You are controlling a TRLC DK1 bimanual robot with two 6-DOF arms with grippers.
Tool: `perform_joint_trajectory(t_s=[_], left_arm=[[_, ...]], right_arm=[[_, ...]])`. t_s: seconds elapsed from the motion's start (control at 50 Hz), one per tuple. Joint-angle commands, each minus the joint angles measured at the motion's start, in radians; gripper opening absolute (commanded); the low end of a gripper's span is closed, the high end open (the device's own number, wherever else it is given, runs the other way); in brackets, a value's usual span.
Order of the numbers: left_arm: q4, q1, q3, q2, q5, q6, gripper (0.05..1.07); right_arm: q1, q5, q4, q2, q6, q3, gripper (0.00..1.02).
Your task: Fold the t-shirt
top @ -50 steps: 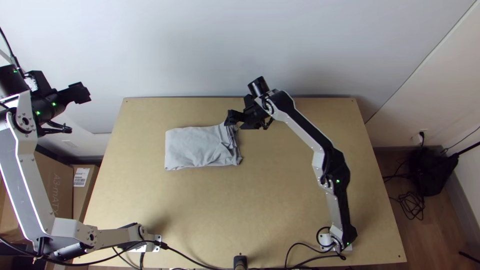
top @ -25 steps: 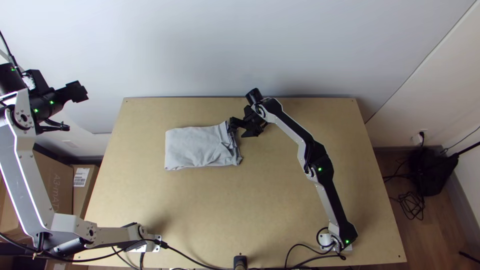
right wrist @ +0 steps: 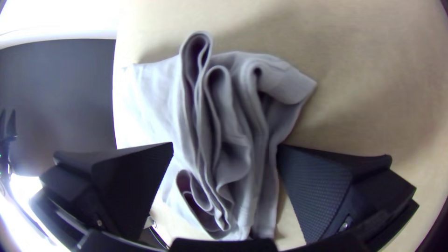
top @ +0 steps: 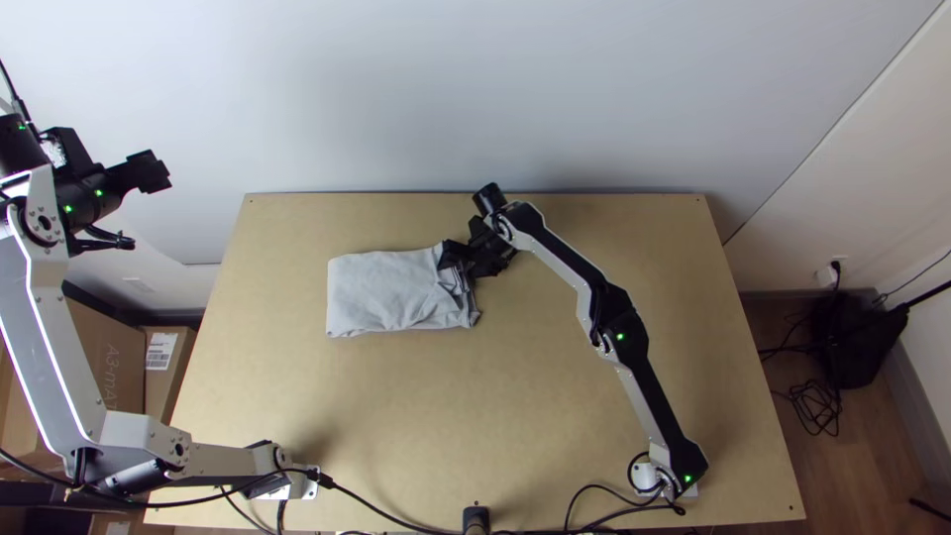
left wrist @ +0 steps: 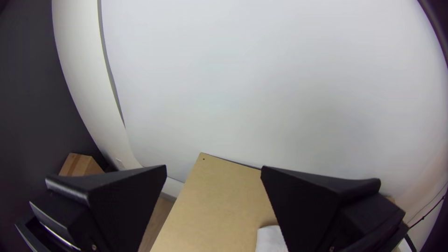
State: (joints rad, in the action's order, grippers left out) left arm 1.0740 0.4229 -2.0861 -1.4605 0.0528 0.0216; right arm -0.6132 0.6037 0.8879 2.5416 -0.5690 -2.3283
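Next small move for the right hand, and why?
Probably close the right hand: its fingers are open on either side of the bunched folds at the t-shirt's end, so shutting should pinch that ragged edge for tidying.

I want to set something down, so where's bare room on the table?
The table is bare between the shirt and the near-edge cables, and from the right arm to the right edge. It's crowded at the shirt's right end, with the right gripper open over its folds.
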Motion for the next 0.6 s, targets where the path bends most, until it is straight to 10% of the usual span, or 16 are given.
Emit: perform_joint_trajectory(t_s=[0.0, 0.16, 0.58], left_arm=[[-0.002, 0.005, -0.037, -0.011, 0.007, -0.011, 1.03], [-0.002, 0.007, -0.037, -0.014, 0.007, -0.014, 1.03], [-0.022, -0.007, -0.038, -0.054, 0.009, 0.018, 1.03]], right_arm=[[-0.03, 0.004, 0.003, 0.078, -0.008, 0.009, 0.78], [0.001, 0.004, 0.011, 0.054, 0.044, 0.032, 0.02], [0.342, 0.022, -0.139, -0.394, 0.158, 0.609, 0.02]])
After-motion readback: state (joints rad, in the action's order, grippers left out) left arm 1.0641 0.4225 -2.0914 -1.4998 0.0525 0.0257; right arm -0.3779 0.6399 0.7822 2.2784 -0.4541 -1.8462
